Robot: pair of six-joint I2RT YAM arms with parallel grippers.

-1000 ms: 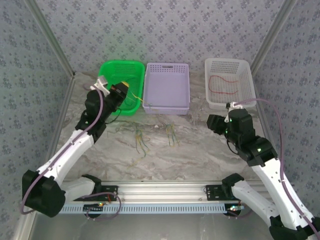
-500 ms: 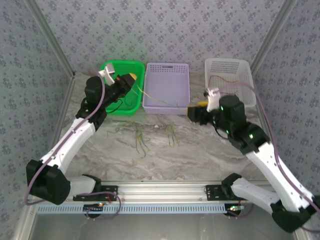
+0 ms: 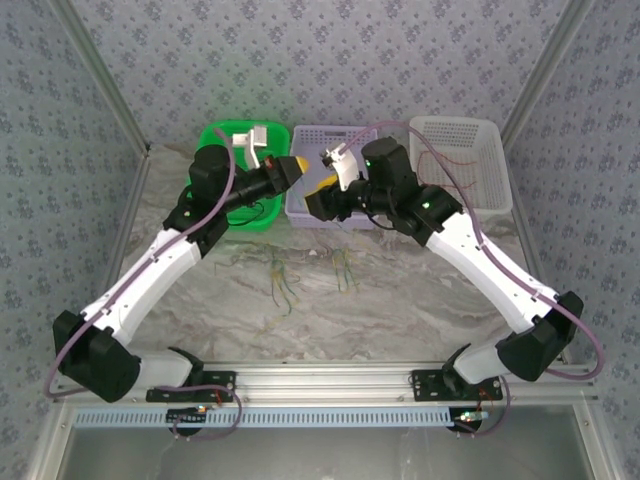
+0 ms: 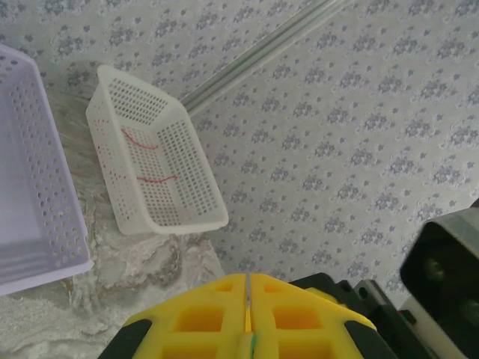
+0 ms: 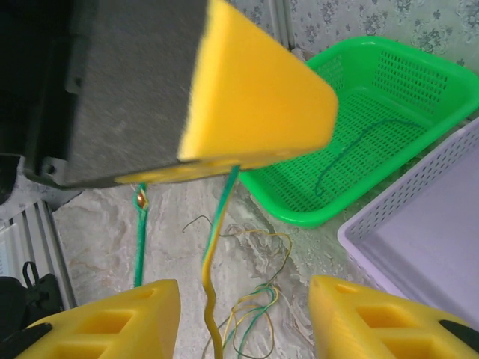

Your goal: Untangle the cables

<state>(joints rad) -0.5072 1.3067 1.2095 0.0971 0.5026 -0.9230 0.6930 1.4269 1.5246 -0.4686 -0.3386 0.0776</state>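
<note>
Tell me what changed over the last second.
The right end effector swung left from in front of the white basket to above the purple basket. It is open, its fingers either side of a hanging yellow-green cable. The left end effector, shut on that cable, moved right from over the green basket to meet it. The loose cables on the table and the three baskets stayed put.

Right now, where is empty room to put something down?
Bare marble lies between the loose cables and the rail, and in front of the white basket. It's crowded by the purple basket, where the left claw, gripping a cable, and right claw meet.
</note>
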